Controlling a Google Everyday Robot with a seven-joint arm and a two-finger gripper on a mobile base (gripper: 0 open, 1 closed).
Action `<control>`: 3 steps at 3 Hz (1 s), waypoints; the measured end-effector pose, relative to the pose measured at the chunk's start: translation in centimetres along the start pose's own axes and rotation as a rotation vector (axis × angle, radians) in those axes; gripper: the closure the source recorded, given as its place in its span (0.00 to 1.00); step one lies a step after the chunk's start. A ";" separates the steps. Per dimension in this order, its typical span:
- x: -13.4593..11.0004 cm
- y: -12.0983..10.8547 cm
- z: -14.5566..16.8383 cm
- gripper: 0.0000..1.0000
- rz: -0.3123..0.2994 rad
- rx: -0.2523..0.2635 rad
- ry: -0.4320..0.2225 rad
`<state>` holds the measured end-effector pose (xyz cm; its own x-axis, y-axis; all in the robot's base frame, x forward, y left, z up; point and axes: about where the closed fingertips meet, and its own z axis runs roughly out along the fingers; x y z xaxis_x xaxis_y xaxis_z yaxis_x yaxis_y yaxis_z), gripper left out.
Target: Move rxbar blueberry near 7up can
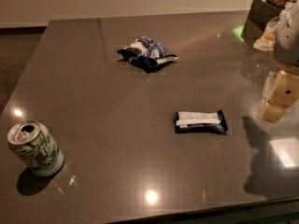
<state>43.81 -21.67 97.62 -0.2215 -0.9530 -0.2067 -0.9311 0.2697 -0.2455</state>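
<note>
The rxbar blueberry (200, 122) is a flat dark navy bar with a white label panel. It lies flat on the dark table (117, 92), right of centre. The 7up can (35, 148) is white and green with a silver top. It stands upright near the front left corner, far from the bar. My gripper (276, 101) is cream-coloured and hangs above the table at the right edge of the view. It is to the right of the bar and a little beyond it, not touching it. It holds nothing that I can see.
A wrinkly blue-and-white chip bag (147, 54) lies towards the back centre. A dark box (261, 17) with a snack container and wrappers stands at the back right corner. The table's front edge runs along the bottom of the view.
</note>
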 end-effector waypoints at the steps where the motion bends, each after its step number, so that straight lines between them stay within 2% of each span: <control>1: 0.0 0.0 0.0 0.00 0.000 0.000 0.000; 2: -1.0 -0.3 2.1 0.00 0.001 -0.043 -0.014; 3: -2.9 0.3 6.6 0.00 -0.007 -0.102 -0.051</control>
<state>46.12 -17.95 91.87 -0.2022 -0.9460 -0.2535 -0.9579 0.2450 -0.1500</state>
